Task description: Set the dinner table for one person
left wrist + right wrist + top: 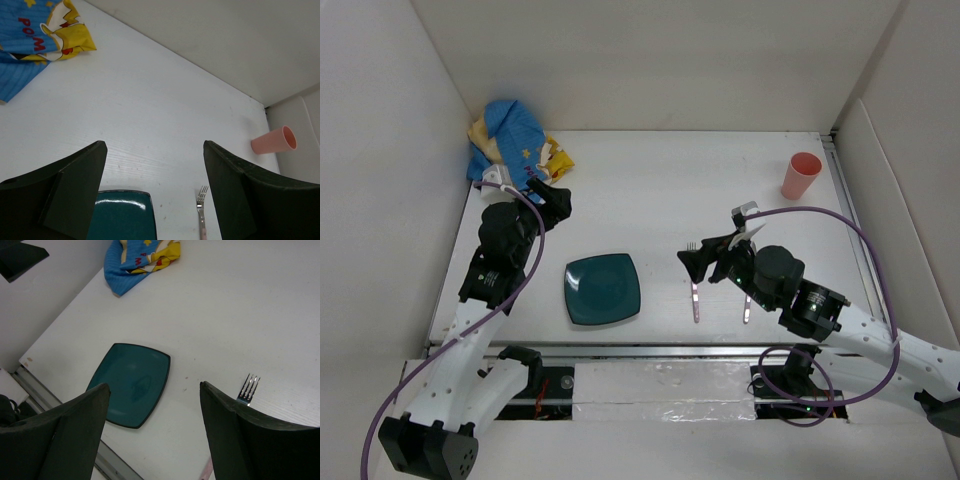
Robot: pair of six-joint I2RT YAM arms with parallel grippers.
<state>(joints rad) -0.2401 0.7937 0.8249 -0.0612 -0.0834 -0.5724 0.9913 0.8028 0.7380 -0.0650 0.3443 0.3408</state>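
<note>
The dinner table is a white tabletop walled by white panels. A teal square plate lies near its front edge. A fork with a pink handle lies right of the plate, and a second pink-handled utensil lies further right, its head hidden under my right arm. A pink cup stands at the far right. My left gripper is open and empty, above the table left of the plate. My right gripper is open and empty, hovering over the fork's head.
A blue cartoon-printed cloth with a yellow part lies bunched in the far left corner. The left wrist view shows the plate, fork and cup. The right wrist view shows the plate and fork tines.
</note>
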